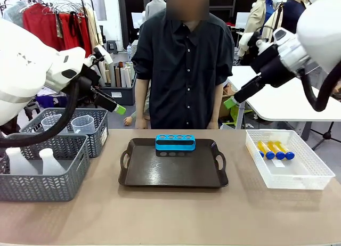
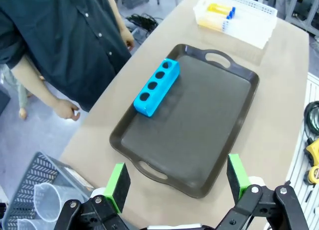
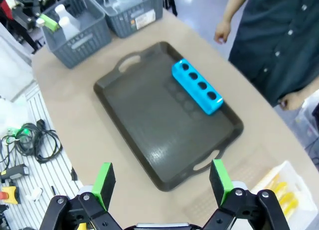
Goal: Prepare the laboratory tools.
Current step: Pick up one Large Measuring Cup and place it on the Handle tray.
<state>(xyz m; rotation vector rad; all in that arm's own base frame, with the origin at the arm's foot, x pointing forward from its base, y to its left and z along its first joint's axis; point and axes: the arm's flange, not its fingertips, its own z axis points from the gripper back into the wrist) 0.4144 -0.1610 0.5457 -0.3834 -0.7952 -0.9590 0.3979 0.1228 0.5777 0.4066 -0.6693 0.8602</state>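
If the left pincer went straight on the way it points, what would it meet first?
The left pincer would likely meet the bare floor of the dark tray, not the blue tube rack; depth is unclear.

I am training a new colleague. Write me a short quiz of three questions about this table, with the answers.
1. True or false: the blue tube rack stands on the dark tray.
2. Where do the yellow tubes lie? A: in the rack. B: in the white lattice bin. C: on the tray.
3. Fill in: the left gripper and the right gripper are both ___.
Key: 1 true; 2 B; 3 open.
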